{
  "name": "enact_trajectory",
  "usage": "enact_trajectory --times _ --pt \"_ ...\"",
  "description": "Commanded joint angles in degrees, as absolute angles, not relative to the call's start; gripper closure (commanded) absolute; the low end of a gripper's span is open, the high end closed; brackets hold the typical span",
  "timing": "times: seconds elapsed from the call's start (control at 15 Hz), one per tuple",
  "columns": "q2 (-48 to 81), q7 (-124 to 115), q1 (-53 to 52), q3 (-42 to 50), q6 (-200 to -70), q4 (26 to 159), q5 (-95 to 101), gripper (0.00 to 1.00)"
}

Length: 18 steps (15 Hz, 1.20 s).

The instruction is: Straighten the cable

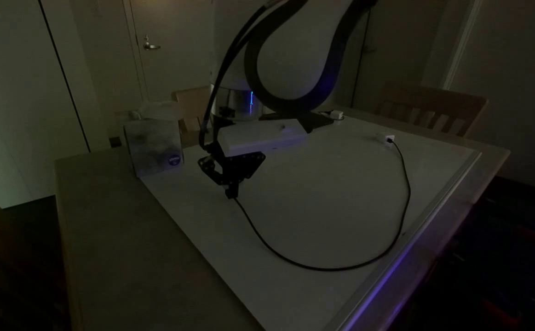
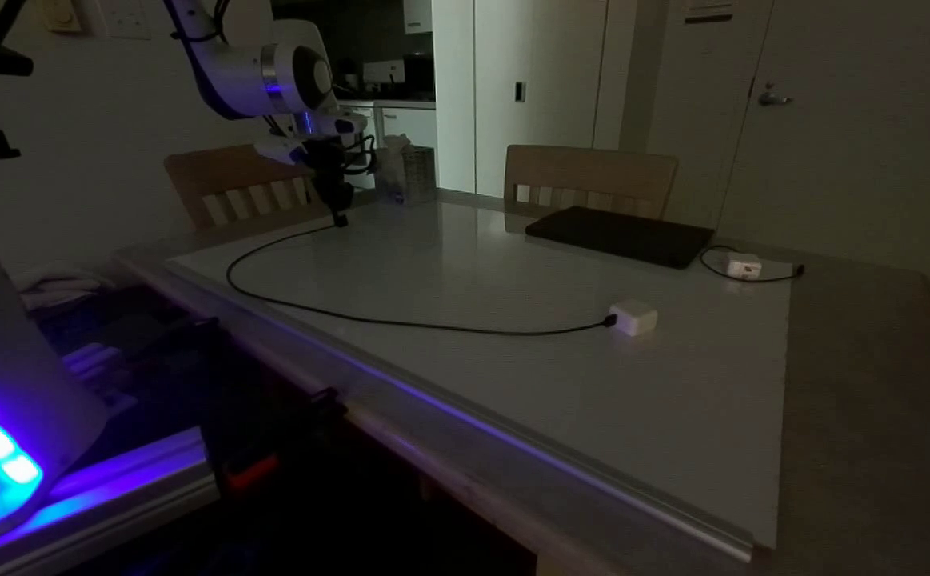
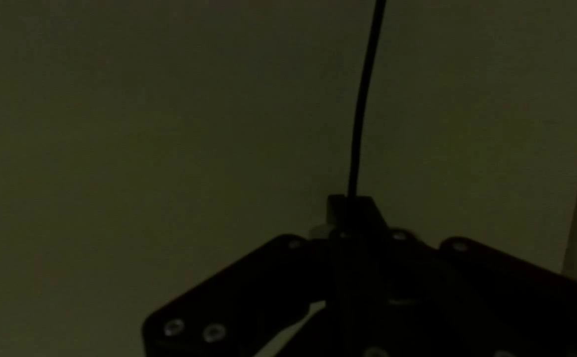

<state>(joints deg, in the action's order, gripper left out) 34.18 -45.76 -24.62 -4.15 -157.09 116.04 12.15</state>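
Containers: tissue box [image 1: 156, 146] near the table's [image 1: 111, 239] far left corner, as seen in an exterior view. Block-shaped, sides mottled grey, dark round mark low on one face. A crumpled pale tissue [image 1: 160, 110] sticks out of the top; the inside is hidden.

The cable [image 1: 336, 269]: thin, black, flexible. In an exterior view it leaves the gripper [image 1: 232, 192] on the side toward the table's left edge, bows in a wide U that comes close to the right edge, and ends at a white power adapter [image 1: 382, 137] toward the far right edge. Adapter a rounded block, black connector seated in its face. Cable curved, not straight.

Gripper black, jointed; fingertips pinched on the cable, which runs out from them as a dark line in the wrist view. Tips low over the whiteboard [image 2: 512, 272]; contact with it cannot be told.

Whiteboard flat, glossy, with blurred reflections. In an exterior view a metal strip [image 2: 504, 432], lit violet, borders it along the table's near left edge.

Same surface: thin dark rectangular slab [image 2: 620, 235] along the far edge; just beside it, toward the far right corner, a second white adapter [image 2: 743, 266], blocky, a short black cord [image 2: 764, 280] curving partly round it. Slatted wooden chair [image 2: 592, 160] beyond the far edge.
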Motion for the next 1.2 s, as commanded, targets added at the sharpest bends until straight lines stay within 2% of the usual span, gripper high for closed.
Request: enact_trajectory --times 0.0,0.47,0.93,1.0,1.07,1.13 --pt "34.34 -43.92 -26.27 -2.54 -156.11 114.89 10.31 0.98" --pt "37.02 -32.75 -26.91 -4.05 -144.86 104.03 11.74 0.98" --pt "46.40 -12.37 -27.01 -10.60 -137.38 87.74 10.33 0.98" --pt "42.65 -17.44 -27.94 -8.20 -139.78 93.10 10.82 0.98" --pt "43.61 -16.94 -28.23 -8.50 -139.64 91.90 10.68 0.94" --pt "43.81 -17.23 -28.51 -8.33 -139.68 91.83 10.72 0.94"
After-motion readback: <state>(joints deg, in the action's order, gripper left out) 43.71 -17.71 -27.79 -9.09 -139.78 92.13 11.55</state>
